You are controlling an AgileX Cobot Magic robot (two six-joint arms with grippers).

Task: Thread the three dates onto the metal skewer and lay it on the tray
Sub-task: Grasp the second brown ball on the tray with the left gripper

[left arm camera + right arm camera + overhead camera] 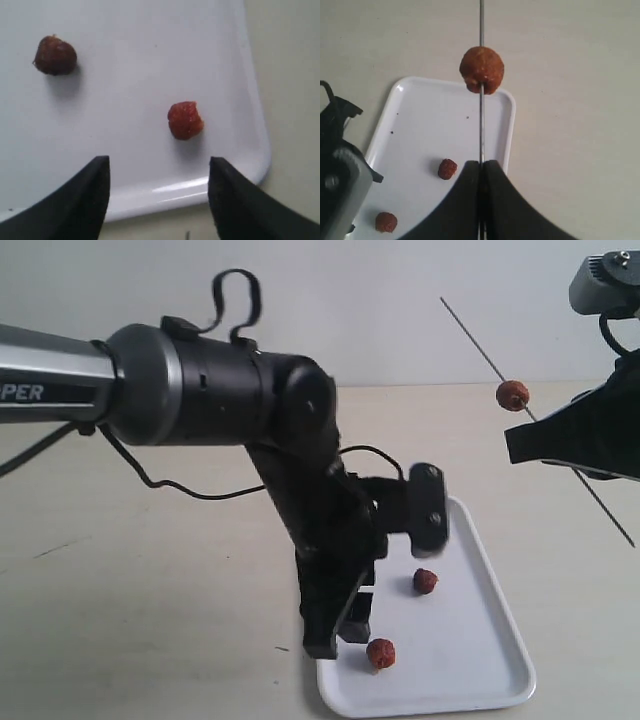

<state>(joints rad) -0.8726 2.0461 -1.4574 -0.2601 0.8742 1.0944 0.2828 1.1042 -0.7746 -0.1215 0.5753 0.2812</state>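
Above the right side of the tabletop (150, 570), toward its far edge: the right gripper (481, 167), clamped tight on the metal skewer (481, 125), rod held tilted in the air; one threaded date (481, 70) on it, a little way up from the jaws, with a long bare length beyond.

Near the near edge, right of the middle: the tray (480, 640), flat, with two loose dates on it, well apart from each other.

Just over the tray's near-left corner: the left gripper (159, 165), spread wide and holding nothing; the redder date (185, 120) just ahead of the gap between the fingers, not touched; the darker date (55, 55) farther off to one side.

Could go wrong first at the pinch; round and wrinkled, so likely to roll or squirt out if closed off-centre; close to the rim as well, so may catch one finger on it and shove the tray.

Could go wrong next at the threading; very thin tip against a small target; if met off the middle, may glance off, split the fruit, or push it out of the grip.

Should also mind the tilt; if dipped toward the free end, may let the threaded date slide off; cannot tell how firmly stuck.
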